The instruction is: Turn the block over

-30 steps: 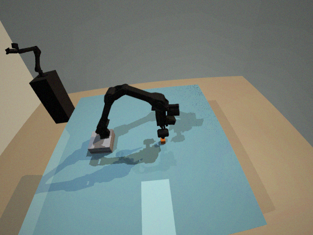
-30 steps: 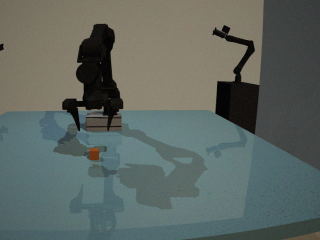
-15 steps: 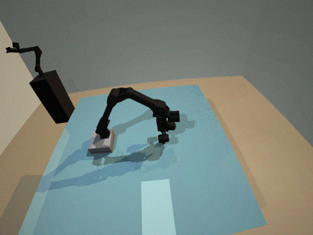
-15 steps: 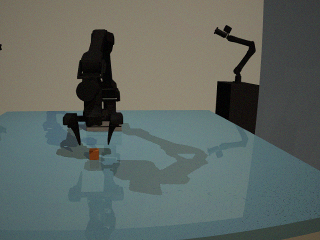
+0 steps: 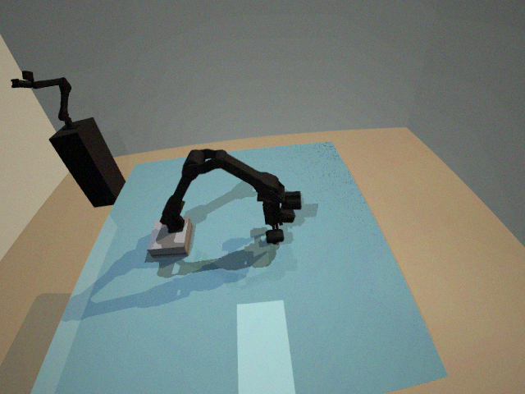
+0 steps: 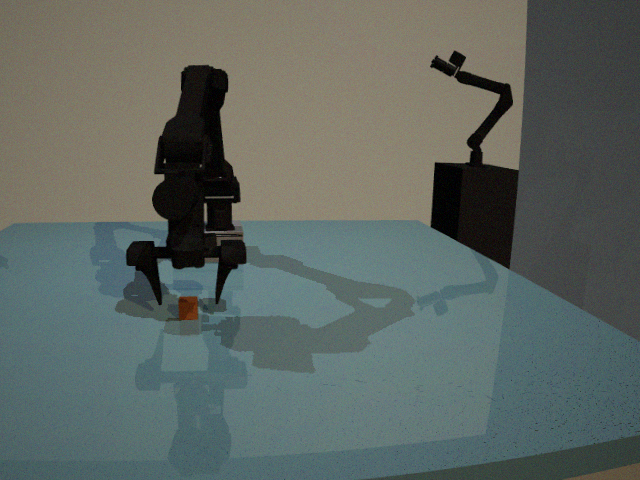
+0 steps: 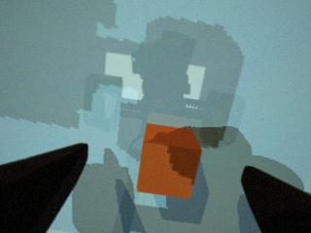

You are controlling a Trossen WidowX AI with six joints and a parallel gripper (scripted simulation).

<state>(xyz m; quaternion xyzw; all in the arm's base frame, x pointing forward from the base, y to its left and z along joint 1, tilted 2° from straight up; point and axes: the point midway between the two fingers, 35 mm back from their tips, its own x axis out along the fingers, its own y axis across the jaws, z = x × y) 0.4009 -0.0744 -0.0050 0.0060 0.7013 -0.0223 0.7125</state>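
Here we see our gripper (image 6: 187, 302) spread wide and holding nothing, its two dark fingers (image 6: 151, 276) pointing straight down with their tips close to the blue table top (image 6: 413, 361). The orange block (image 6: 188, 308) sits on the table between the fingertips, touching neither of them in the exterior view. From the wrist view the block (image 7: 168, 160) lies centred between the two fingers, partly under the arm's shadow, and we cannot tell which face carries the mark.
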